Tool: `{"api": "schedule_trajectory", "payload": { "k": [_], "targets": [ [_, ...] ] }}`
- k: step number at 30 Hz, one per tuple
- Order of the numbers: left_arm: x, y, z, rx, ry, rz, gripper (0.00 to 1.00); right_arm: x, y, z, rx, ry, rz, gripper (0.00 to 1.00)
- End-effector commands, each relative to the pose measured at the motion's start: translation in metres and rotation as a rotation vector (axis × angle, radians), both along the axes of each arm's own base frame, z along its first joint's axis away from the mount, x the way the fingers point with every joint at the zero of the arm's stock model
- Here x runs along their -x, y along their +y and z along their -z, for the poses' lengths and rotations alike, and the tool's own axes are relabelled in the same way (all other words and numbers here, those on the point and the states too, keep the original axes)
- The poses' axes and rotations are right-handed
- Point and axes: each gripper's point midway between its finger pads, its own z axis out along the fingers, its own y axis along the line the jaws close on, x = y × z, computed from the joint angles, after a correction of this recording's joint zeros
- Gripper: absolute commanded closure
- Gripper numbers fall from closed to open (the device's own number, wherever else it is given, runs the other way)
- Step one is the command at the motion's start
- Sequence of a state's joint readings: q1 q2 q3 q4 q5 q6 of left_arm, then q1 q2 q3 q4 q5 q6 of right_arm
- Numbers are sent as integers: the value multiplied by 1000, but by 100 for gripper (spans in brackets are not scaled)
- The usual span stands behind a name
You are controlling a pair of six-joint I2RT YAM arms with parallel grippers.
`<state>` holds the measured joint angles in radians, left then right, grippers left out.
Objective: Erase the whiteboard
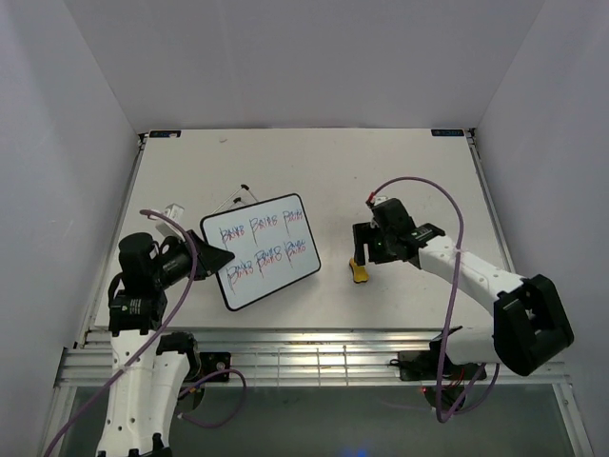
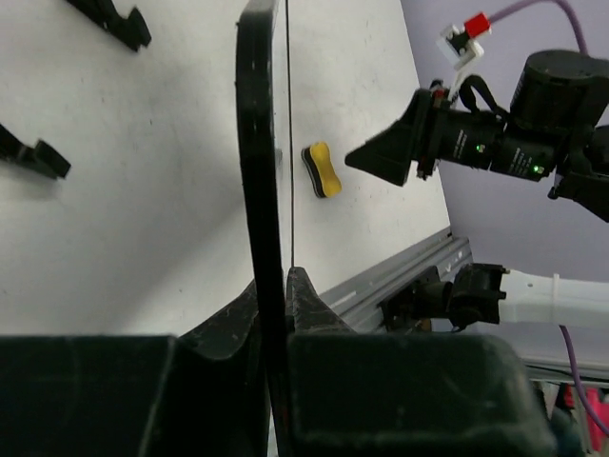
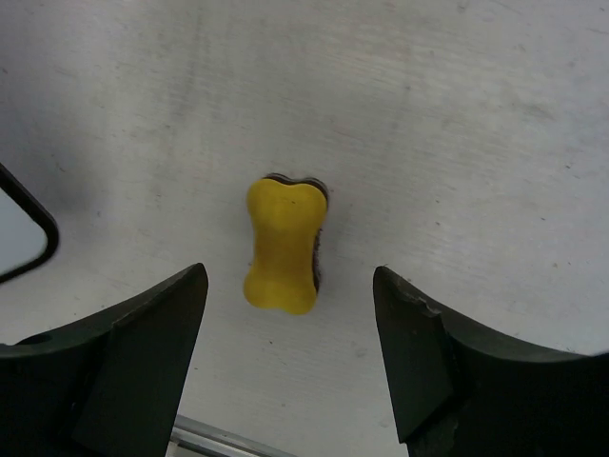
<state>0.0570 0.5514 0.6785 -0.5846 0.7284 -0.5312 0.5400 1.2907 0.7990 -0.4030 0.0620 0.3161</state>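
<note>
One whiteboard, left of centre above table, full of red-blue writing: likely light, stiff, glossy-slick; best held by thin frame. Left gripper clamped on its left edge. Right gripper spread wide above yellow eraser, not touching.

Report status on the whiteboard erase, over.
Left claw shut on whiteboard edge. Right claw open, above yellow eraser, no contact. Red-and-blue writing unerased. Nothing between eraser and board.
</note>
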Motion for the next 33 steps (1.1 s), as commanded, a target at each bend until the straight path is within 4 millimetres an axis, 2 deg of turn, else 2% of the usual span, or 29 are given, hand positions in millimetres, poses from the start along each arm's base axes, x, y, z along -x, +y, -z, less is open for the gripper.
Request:
{"api": "schedule_trajectory", "payload": {
  "k": [1,3,6,8,11,18,20,28,33],
  "targets": [
    [21,-8,0,30,93,49,100,-14,22,-13,47,-49,-9,24],
    [30,-13,5,46,120,81,100,-14,30,-5,75,-34,-28,27],
    [37,-18,12,64,143,113,100,-14,29,6,119,-10,-32,29],
    [39,-19,16,69,152,123,100,-12,33,12,122,7,-52,33],
    [42,-19,24,62,160,135,100,-7,35,19,120,22,-65,33],
    [49,-25,21,59,127,201,100,-2,28,37,158,51,-61,36],
    [49,-25,22,56,126,201,100,0,29,41,155,60,-68,41],
    [51,-25,31,50,137,208,100,1,25,51,182,73,-60,42],
    [51,-25,33,45,136,213,100,1,27,51,170,72,-66,51]
  ]
}}
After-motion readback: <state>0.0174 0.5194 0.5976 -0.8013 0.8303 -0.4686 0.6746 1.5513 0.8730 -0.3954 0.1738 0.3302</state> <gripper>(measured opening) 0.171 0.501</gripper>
